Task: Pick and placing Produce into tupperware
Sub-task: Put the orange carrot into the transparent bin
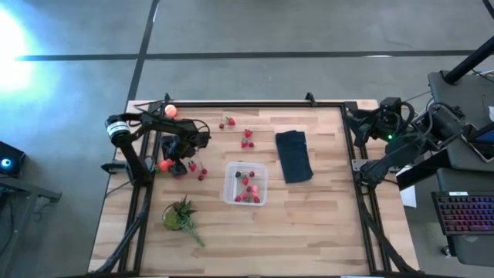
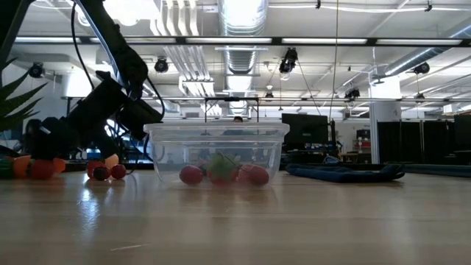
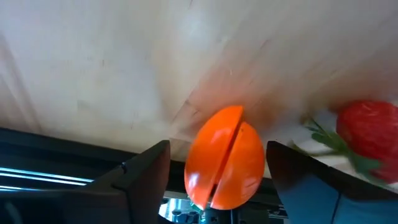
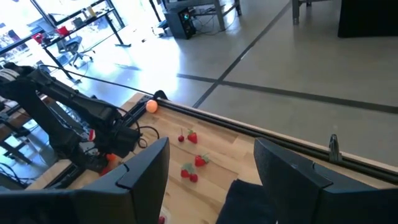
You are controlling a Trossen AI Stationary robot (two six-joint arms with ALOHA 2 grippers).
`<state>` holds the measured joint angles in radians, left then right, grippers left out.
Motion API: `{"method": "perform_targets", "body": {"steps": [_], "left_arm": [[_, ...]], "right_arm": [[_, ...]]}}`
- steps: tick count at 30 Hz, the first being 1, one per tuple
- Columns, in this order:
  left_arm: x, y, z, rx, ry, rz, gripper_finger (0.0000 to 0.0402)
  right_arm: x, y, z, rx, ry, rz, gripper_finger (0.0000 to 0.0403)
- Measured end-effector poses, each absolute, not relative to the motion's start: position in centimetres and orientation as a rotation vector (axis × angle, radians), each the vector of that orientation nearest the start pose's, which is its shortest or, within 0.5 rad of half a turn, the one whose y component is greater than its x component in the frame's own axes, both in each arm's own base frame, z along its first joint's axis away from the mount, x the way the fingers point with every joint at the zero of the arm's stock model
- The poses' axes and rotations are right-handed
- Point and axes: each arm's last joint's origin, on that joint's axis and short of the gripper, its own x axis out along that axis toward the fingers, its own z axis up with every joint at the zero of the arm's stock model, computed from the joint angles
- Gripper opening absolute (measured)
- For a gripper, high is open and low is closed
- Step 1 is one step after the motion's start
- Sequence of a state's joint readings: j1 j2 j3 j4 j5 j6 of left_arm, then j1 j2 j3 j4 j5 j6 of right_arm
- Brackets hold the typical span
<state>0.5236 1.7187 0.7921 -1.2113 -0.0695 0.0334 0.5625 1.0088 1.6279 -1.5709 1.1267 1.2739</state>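
My left gripper (image 1: 171, 164) is low over the table's left part, open. Its fingers stand on either side of the elongated orange-red piece (image 3: 225, 158), which lies on the wood (image 1: 164, 164). A red berry (image 3: 370, 130) lies just beside it, and more berries (image 1: 197, 168) lie close by. The clear tupperware (image 1: 245, 184) stands mid-table with several berries inside (image 2: 221, 174). Other berries (image 1: 247, 139) lie farther back. The peach-orange ball (image 1: 170, 110) rests at the far left edge. My right gripper (image 4: 211, 177) waits open, raised at the table's right side. My left gripper comes at the orange-red piece (image 3: 249, 155) from above, slanting, with one finger (image 3: 146, 171) a small gap away from it. The other finger (image 3: 298, 177) stands right at its side, and I cannot tell whether it touches. The piece lies on the table.
A dark navy folded cloth (image 1: 294, 154) lies right of the tupperware. A green leafy bunch (image 1: 179, 216) lies near the table's near left corner. A black frame rail (image 1: 247, 104) runs along the table's edges. Bare wood shows in the near right part.
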Motion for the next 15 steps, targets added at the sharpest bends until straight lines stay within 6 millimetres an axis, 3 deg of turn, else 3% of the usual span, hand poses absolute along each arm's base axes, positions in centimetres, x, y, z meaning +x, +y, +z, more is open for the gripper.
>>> {"method": "perform_targets", "body": {"steps": [8,15], "left_arm": [[17.5,10.52,12.21,-0.405,2.098,0.349,0.019],[18.2,10.94,12.81,-0.391,2.066,0.367,0.017]], "right_arm": [[9.05,2.62,45.26,0.482,0.203,-0.789,0.0226],[9.06,2.62,45.25,0.482,0.202,-0.789,0.0226]]}}
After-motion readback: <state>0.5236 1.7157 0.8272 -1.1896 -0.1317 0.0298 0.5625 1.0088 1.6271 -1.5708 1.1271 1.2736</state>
